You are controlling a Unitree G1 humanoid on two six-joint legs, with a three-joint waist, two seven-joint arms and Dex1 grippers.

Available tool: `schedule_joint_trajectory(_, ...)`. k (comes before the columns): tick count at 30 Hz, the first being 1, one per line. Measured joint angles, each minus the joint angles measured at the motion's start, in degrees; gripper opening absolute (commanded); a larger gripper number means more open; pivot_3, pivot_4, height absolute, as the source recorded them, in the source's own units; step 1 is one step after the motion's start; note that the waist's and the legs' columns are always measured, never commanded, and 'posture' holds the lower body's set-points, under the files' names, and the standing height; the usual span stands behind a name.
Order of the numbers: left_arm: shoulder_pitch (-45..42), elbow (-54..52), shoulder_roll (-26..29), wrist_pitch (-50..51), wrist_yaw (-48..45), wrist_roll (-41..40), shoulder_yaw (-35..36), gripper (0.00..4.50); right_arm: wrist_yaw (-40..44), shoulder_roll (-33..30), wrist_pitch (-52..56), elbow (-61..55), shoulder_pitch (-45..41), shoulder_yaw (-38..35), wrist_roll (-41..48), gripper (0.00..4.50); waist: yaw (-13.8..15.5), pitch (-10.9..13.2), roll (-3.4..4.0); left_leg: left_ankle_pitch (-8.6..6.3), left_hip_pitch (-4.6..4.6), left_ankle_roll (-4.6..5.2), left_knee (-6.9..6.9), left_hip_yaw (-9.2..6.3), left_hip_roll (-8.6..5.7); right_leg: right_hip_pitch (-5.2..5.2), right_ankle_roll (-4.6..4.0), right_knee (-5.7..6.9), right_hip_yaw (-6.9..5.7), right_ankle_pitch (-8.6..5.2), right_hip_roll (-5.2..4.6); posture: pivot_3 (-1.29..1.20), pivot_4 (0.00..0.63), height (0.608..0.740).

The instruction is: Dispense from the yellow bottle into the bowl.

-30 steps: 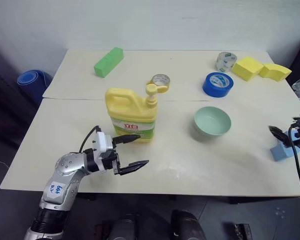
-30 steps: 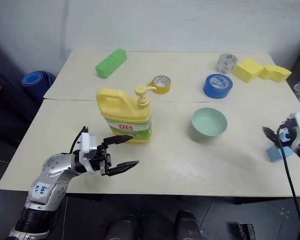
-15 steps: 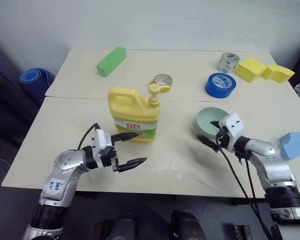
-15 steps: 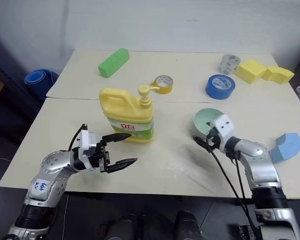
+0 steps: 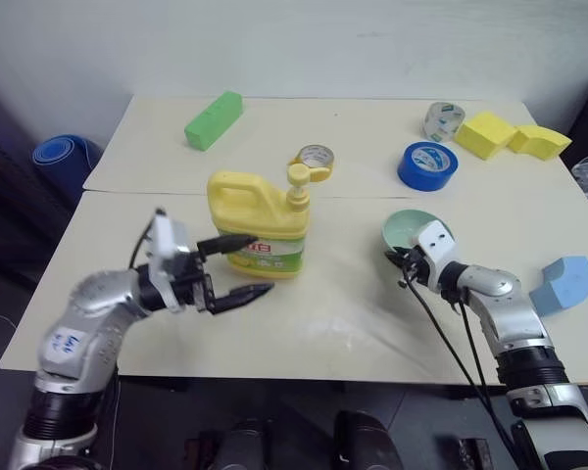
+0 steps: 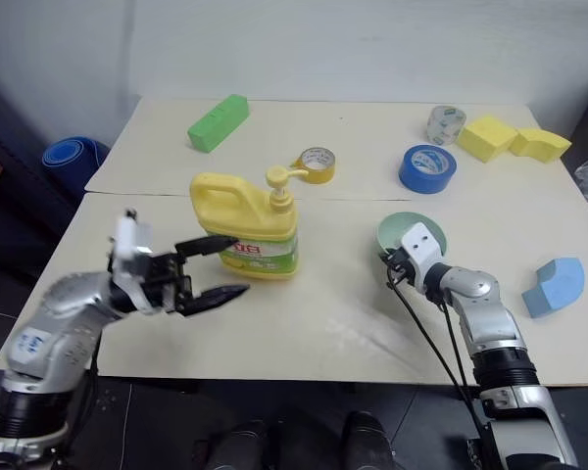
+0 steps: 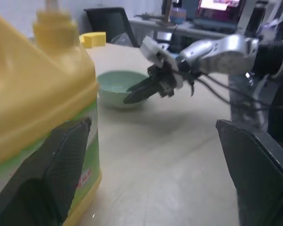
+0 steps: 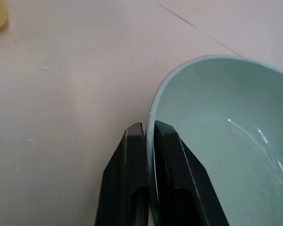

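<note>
Right end effector (image 8: pixel 148 141) pinches the bowl (image 8: pixel 217 132) rim; drag gently toward the yellow bottle (image 5: pixel 255 230), left end effector (image 5: pixel 237 265) open.

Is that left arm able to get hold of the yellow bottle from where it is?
Probably yes: the left gripper hangs open right beside the yellow bottle, with nothing between them.

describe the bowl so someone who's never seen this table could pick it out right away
Start at the big yellow bottle standing mid-table, then look across the bare tabletop to the robot's right. The bowl sits there, its rim pinched by the right gripper. It is the one open round dish, smooth pale mint green, unlike the flat blue tape roll behind it.
</note>
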Motion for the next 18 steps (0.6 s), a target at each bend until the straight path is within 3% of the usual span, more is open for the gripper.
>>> schedule_joint_trajectory(5,-10.5,0.2,-0.5,7.3,5.0,-9.3,3.6,2.21,8.3,-4.7,6.2,-10.9,0.5,0.5,3.8,0.00,0.1,0.1,0.06,0.00,-0.07,0.00,0.02,-0.12,-0.03,-0.01,0.00,0.01,-0.08,0.00,-0.01,0.00,0.150,0.740)
schedule_joint_trajectory(9,-21.9,4.7,-2.9,8.0,8.9,-9.0,2.9,1.11,15.1,-10.6,14.3,-25.6,-2.9,2.1,7.6,0.00,0.1,0.2,-0.09,0.01,-0.08,-0.02,0.07,-0.18,-0.06,0.05,0.00,-0.01,-0.18,0.00,0.01,0.00,0.150,0.740)
schedule_joint_trajectory(13,-29.0,9.9,-6.2,7.7,9.7,-4.6,-2.6,0.05,16.2,-11.9,21.8,-33.7,-9.3,3.1,9.7,0.00,0.1,0.3,-0.15,0.01,-0.07,-0.02,0.05,-0.19,-0.06,0.05,0.00,0.01,-0.25,0.00,0.01,0.00,0.150,0.740)
schedule_joint_trajectory(18,-31.6,17.2,-8.9,3.6,11.8,7.4,-9.6,0.05,15.8,-11.5,28.2,-35.8,-16.4,6.8,10.2,0.00,0.0,0.4,-0.32,0.01,-0.14,-0.02,0.01,-0.18,-0.07,-0.04,0.00,-0.01,-0.28,0.00,0.02,0.00,0.150,0.740)
